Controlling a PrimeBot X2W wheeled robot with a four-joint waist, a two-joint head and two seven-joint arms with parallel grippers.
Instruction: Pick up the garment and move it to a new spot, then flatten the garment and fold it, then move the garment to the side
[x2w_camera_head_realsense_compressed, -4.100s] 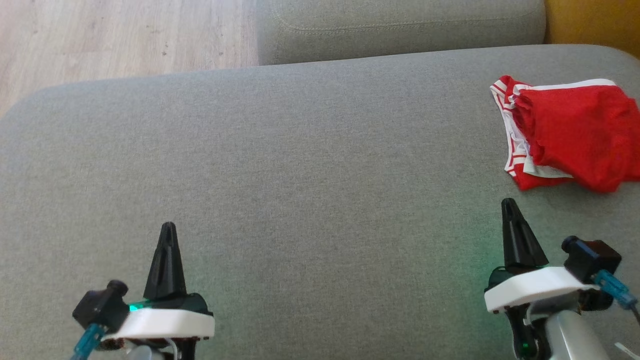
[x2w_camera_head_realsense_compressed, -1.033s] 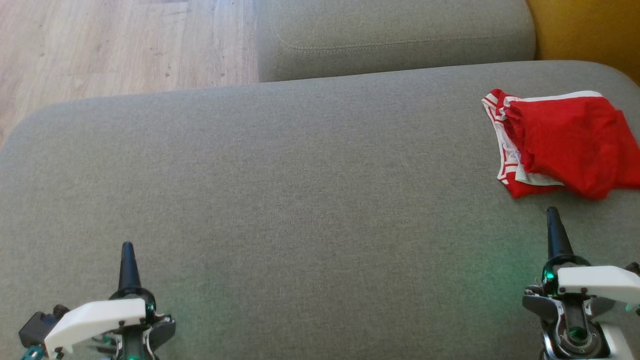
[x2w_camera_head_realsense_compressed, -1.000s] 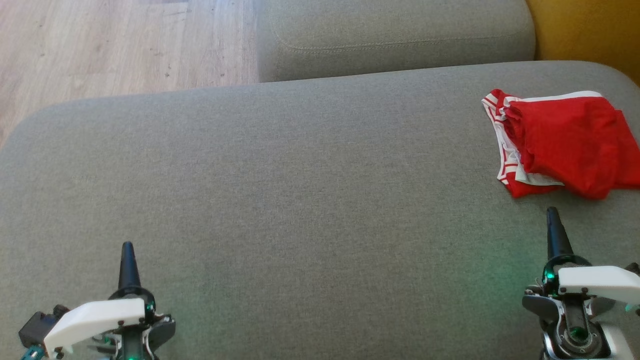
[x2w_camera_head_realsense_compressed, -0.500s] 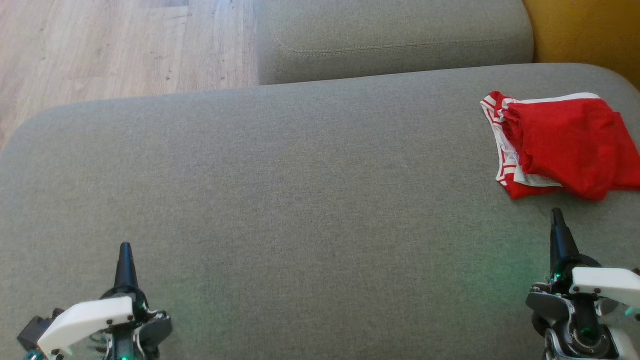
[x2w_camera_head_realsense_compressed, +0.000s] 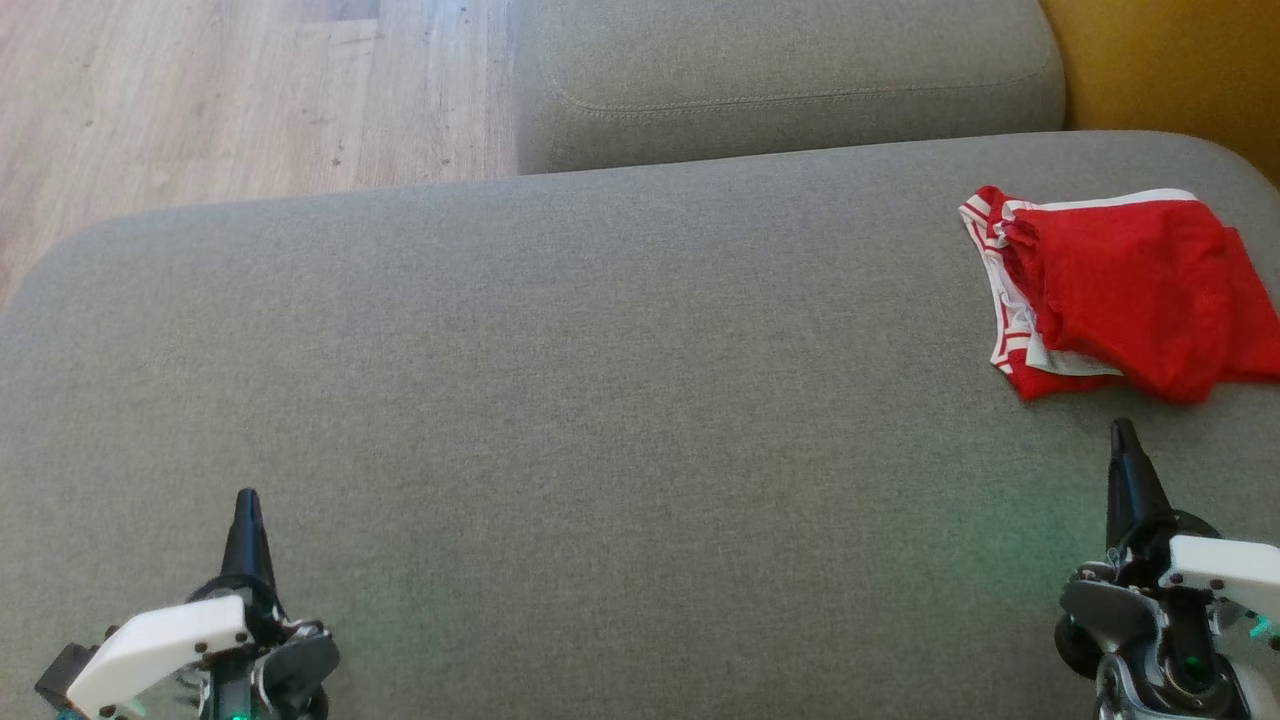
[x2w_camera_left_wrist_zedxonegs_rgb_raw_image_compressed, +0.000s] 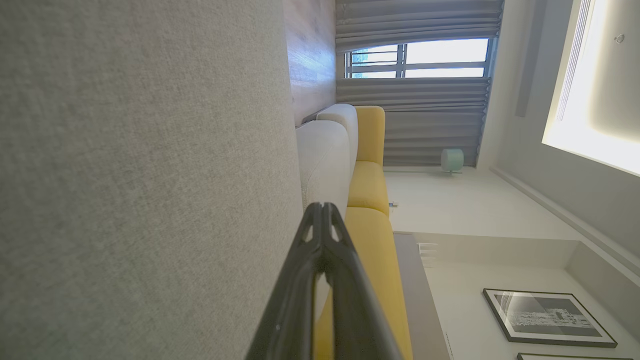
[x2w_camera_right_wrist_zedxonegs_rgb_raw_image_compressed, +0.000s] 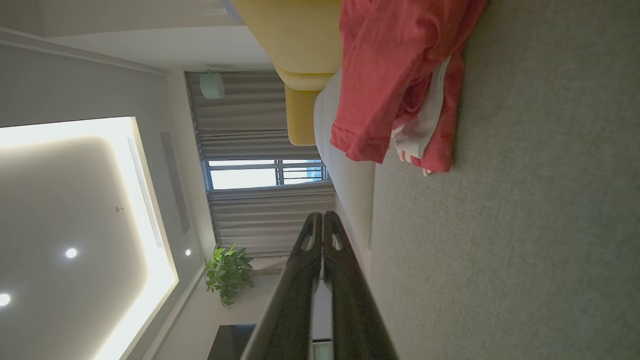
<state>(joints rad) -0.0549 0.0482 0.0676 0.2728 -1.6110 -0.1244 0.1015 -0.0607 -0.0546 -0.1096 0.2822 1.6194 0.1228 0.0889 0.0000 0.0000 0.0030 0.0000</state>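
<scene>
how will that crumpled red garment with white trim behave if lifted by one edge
The red fabric garment with white trim lies in soft folds, so it should hang limp. It looks thin, so likely light. Pushed across the grey woven cushion, it may bunch rather than slide.

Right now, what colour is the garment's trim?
White with red stripes, on a red garment; clearest in the head view.

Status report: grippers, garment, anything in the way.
Left gripper shut, empty, low left. Right gripper shut, empty, just short of the red fabric garment with white-striped trim. It lies bunched on the grey fabric cushion, far right. Nothing between them.
</scene>
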